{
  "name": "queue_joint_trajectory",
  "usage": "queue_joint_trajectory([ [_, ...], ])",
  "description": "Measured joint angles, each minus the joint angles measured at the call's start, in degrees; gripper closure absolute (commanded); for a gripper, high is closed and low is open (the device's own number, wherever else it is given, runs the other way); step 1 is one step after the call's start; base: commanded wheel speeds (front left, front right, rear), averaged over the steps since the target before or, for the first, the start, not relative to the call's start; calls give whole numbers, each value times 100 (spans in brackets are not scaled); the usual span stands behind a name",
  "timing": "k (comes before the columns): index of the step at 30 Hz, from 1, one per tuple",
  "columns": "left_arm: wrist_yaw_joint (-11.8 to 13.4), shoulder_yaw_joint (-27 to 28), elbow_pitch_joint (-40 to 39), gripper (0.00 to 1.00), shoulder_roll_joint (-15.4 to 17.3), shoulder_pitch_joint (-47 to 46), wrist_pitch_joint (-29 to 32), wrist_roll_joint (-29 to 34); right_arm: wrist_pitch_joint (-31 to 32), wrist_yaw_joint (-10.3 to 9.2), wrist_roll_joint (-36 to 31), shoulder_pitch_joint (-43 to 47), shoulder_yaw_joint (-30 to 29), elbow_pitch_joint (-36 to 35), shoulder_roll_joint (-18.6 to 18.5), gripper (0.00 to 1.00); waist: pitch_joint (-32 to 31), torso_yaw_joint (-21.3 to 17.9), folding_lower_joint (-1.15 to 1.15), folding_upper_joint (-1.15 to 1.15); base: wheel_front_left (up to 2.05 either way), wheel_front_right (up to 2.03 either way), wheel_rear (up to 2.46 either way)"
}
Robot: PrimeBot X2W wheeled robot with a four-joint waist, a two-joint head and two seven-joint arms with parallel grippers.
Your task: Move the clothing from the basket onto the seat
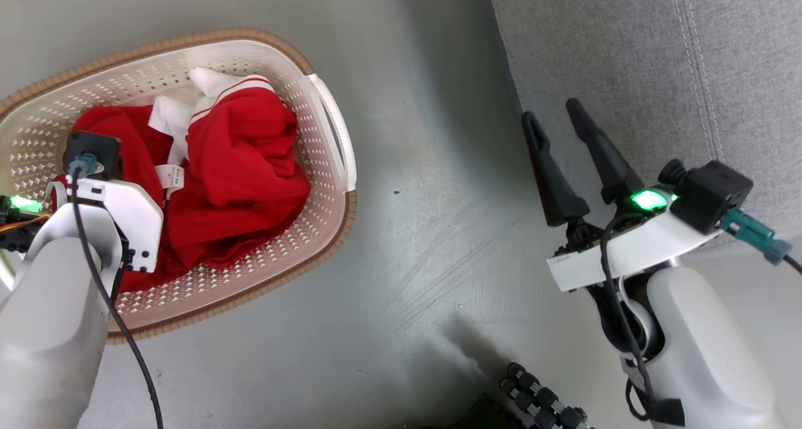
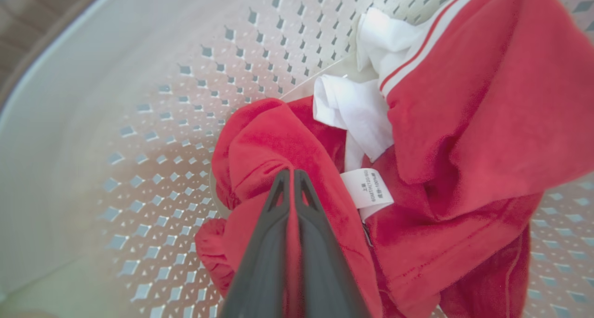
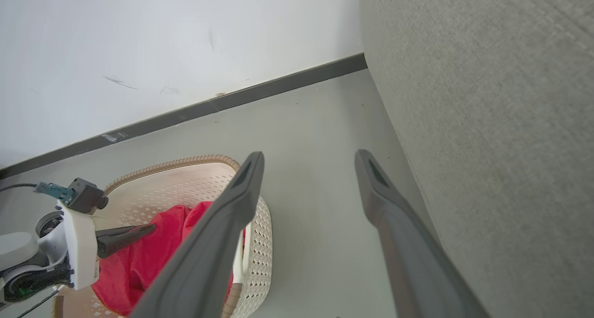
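The basket [image 1: 326, 122] stands on the floor at the left, cream with a brown rim. Crumpled red clothing [image 1: 244, 166] with white striped trim fills it. In the left wrist view my left gripper [image 2: 292, 173] is shut on a fold of the clothing [image 2: 464, 123], with red fabric pinched between the fingers. From the head view my left wrist [image 1: 113, 210] covers those fingers. My right gripper [image 1: 554, 116] hangs open and empty over the floor, its tips at the edge of the grey seat [image 1: 658, 53]. The right wrist view has that gripper [image 3: 310, 158], the basket [image 3: 262, 225] and the seat [image 3: 487, 123].
Grey floor [image 1: 426, 197] separates basket and seat. A white wall with a dark skirting board [image 3: 278, 83] runs behind the basket. A dark part of my base [image 1: 539, 404] lies at the bottom. A small white label [image 2: 369, 190] hangs from the clothing.
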Motion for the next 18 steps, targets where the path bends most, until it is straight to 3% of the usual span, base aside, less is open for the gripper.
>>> queue_joint_trajectory([
  [18, -201, 438, -443, 100, -292, 374, -890, -670, 0, 0, -134, -384, -229, 208, -7, 0, -398, 332, 0, 0, 0, 0, 0],
])
